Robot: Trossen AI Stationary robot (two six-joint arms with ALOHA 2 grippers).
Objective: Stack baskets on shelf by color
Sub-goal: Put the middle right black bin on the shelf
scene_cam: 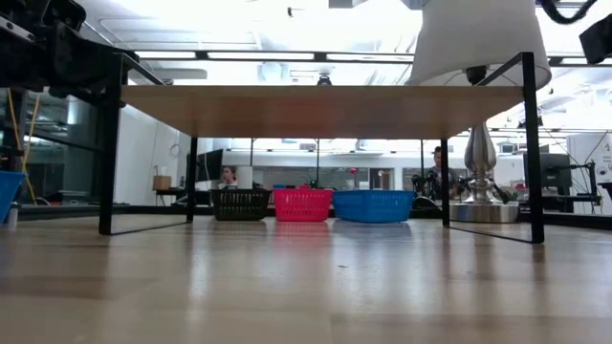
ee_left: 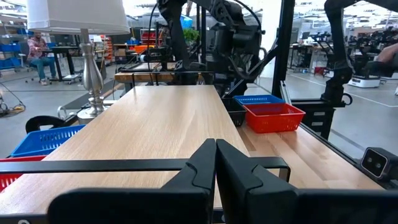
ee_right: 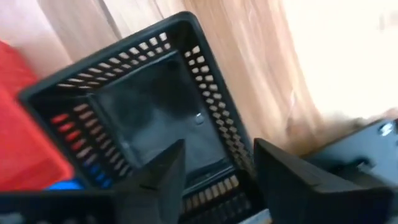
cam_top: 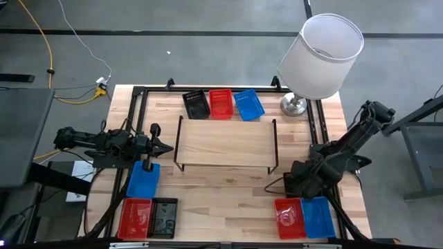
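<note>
Right gripper (ee_right: 214, 165): fingers spread over rim of black basket (ee_right: 149, 118), beside red basket (ee_right: 28, 143); left gripper (ee_left: 216, 163): fingers pressed together, empty, facing shelf (cam_top: 225, 143); bench (cam_top: 228, 197).

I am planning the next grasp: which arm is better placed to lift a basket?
Right. The right gripper is open over the black basket's rim; the left gripper is shut beside the shelf.

Bright overhead lighting glares; the right wrist view is motion-blurred.

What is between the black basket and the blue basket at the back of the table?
A red basket sits between the black basket and the blue basket, seen in both the high and low views.
</note>
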